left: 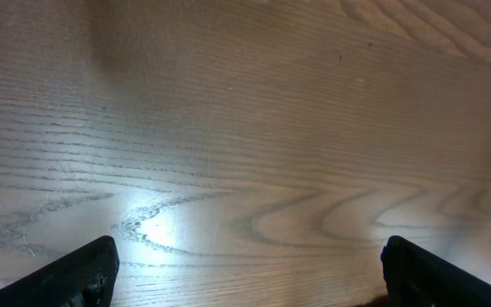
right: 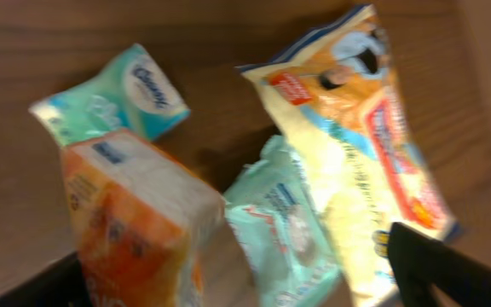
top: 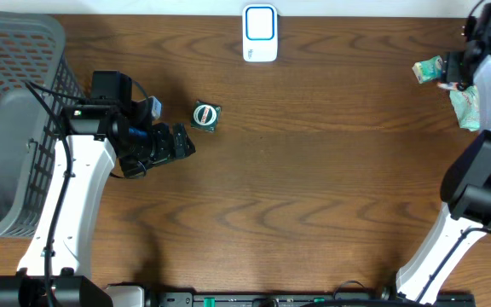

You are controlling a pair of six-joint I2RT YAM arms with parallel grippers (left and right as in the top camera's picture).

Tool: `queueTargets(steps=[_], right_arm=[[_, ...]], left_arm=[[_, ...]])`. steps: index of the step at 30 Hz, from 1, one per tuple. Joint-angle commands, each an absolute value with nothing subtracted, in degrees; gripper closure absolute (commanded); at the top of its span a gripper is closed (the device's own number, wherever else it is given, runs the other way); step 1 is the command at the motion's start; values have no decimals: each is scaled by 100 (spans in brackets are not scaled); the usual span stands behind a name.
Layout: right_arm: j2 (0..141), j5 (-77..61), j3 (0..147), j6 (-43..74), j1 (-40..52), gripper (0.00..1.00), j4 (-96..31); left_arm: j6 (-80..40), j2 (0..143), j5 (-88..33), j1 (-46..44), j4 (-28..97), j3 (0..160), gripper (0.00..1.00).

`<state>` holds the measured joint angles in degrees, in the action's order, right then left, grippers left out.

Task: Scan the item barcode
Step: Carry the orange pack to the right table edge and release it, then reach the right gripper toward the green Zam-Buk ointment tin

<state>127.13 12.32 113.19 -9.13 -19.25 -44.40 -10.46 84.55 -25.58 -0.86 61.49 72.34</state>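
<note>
Brown wood-grain tabletop (top: 314,188) across the whole overhead view. Grey mesh basket (top: 7,128) at its left edge. Left arm (top: 75,188) beside the basket, reaching right; left hand (left: 245,273) well above bare wood, fingers (left: 75,277) spread wide to the two lower corners of the wrist view, holding nothing. Right arm (top: 476,179) at the far right edge, right hand (right: 237,273) over a heap of packs in the back right corner; fingers (right: 450,273) far apart there too, one dark tip at each lower corner of its view, gripping nothing that can be made out.

Under that hand: yellow bag (right: 356,145) lying on the right; orange pack (right: 135,222), blurred, closest to the camera by the left-side finger, contact impossible to judge; pale green wipes (right: 284,226) between those two; teal pack (right: 113,94) further off at upper left.

White-and-blue scanner (top: 260,32) at the back edge, centre, well apart from the heap. Small square dark packet on the wood near the left hand's tips, apart from them.
</note>
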Motion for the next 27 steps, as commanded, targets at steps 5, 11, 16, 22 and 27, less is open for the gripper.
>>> queueTargets(steps=[5,11,16,22,27], right_arm=[[12717,-320,11345,-364,-1898,1,-4458],[12717,252,11345,-364,-1765,1,-4462],[12717,-272,11345,-128,-1758,0,-4523],[12720,-2023,11345,-130,-1658,1,-4700],[12720,-3566,11345,-130,-1330,1,-5135]], left_arm=[[-969,8497,-2591,-99,6163,7223,2],[-969,8497,-2591,-99,6165,7223,2],[-969,8497,-2591,-99,6163,7223,2],[-969,8497,-2591,-99,6163,7223,2],[-969,8497,-2591,-99,6163,7223,2]])
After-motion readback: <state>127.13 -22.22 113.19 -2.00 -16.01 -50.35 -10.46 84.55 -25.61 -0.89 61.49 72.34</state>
